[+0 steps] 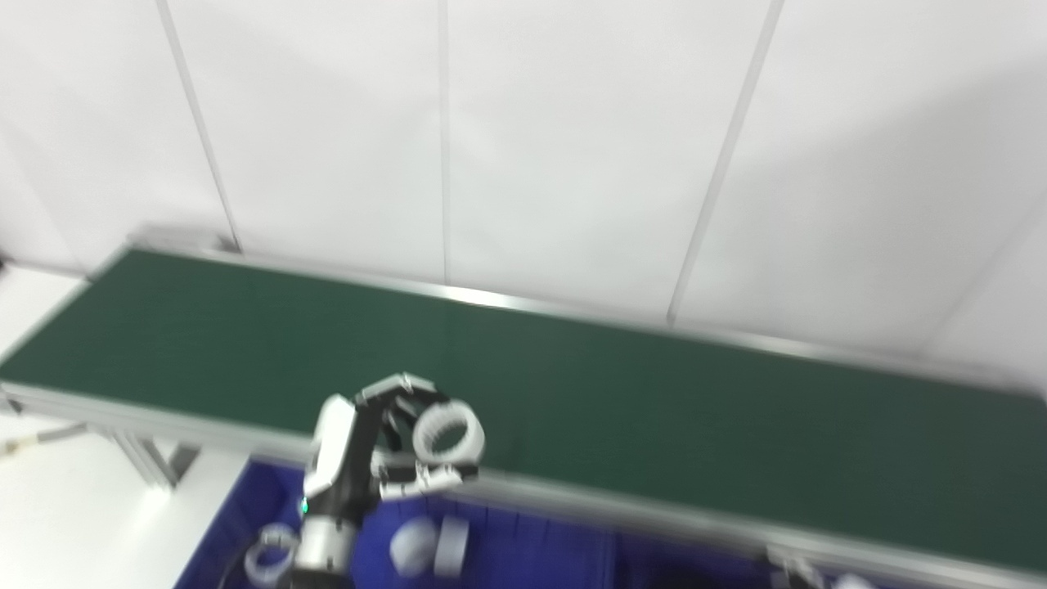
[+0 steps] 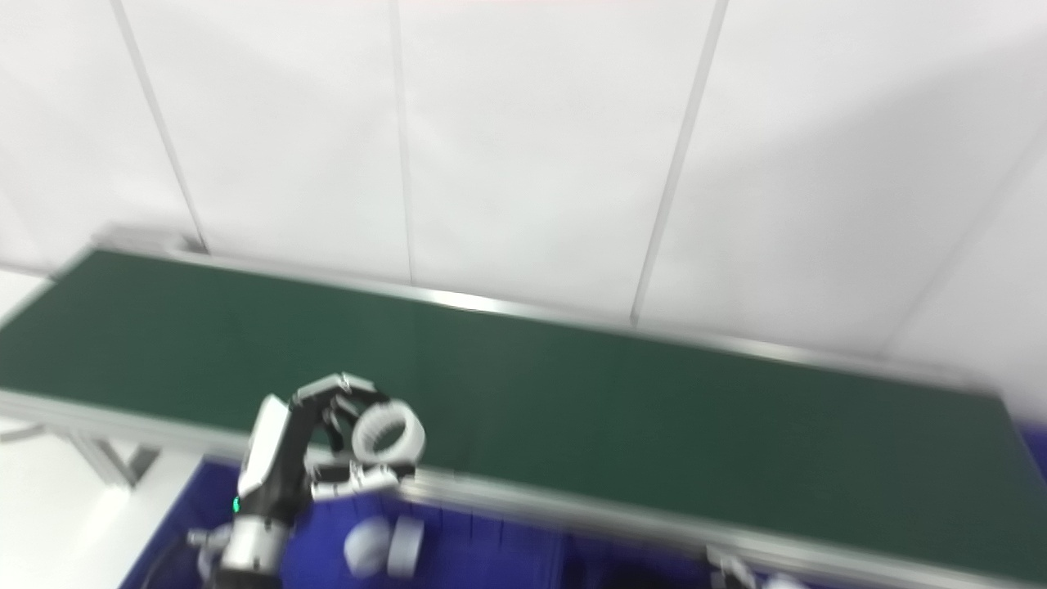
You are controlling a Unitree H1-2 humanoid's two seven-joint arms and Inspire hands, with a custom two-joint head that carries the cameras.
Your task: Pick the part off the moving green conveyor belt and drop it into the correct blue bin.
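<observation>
Blue bin (image 1: 523, 552) below; left robot hand (image 1: 384, 446) pinches white ring part (image 1: 447, 432) at green conveyor belt's (image 1: 654, 409) edge

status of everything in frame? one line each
left hand: shut on the white ring, raised at the belt's near edge
white ring: held, off the belt
green belt: no parts on it
blue bin: below the hand, white parts already inside
right hand: barely in view at the bottom edge, state unclear

Bright even light, whole pic motion-blurred, soft shadow on wall (image 1: 900, 164) upper right
</observation>
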